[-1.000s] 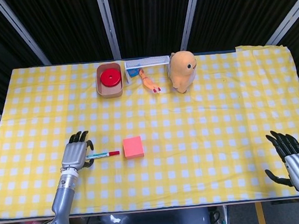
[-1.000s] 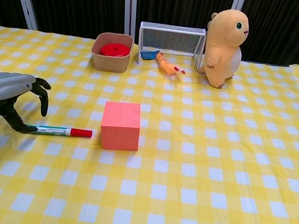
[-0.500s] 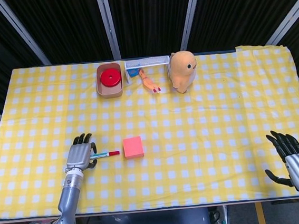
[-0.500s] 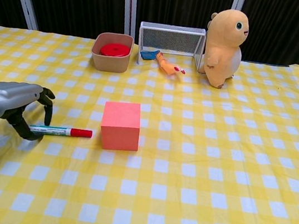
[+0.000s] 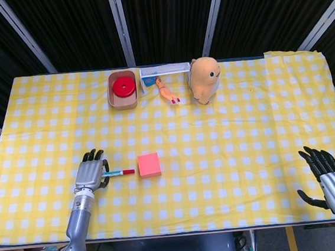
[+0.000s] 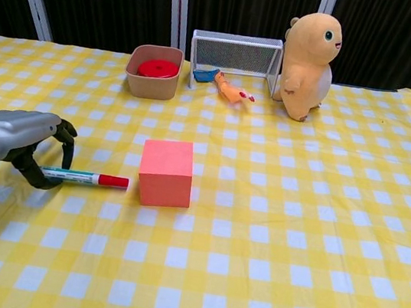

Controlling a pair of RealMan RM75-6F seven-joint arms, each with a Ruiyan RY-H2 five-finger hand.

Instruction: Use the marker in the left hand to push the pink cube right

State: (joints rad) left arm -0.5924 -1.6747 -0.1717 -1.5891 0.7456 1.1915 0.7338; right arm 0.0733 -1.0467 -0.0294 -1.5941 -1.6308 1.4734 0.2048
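You're at a robot test bench in a lab or studio setup, not a home. Evidence: table covered w/ a yellow-and-white checked cloth [image 5: 244, 124], cloth edge wrinkled at the far right corner. Behind it, black pleated curtains [image 5: 163, 19] hung across the whole back, split by slanted silver metal frame bars [image 5: 119, 26], so a closed-off rig enclosure. Props are staged in a row at the far edge: tan square tray holding a red disc [image 6: 153, 71], small white wire-mesh goal [image 6: 235, 58], orange plush animal toy [image 6: 311, 55]. Toys as test objs, no household clutter. Floor w/ a yellow tape line [image 5: 292, 241] visible below the table front.
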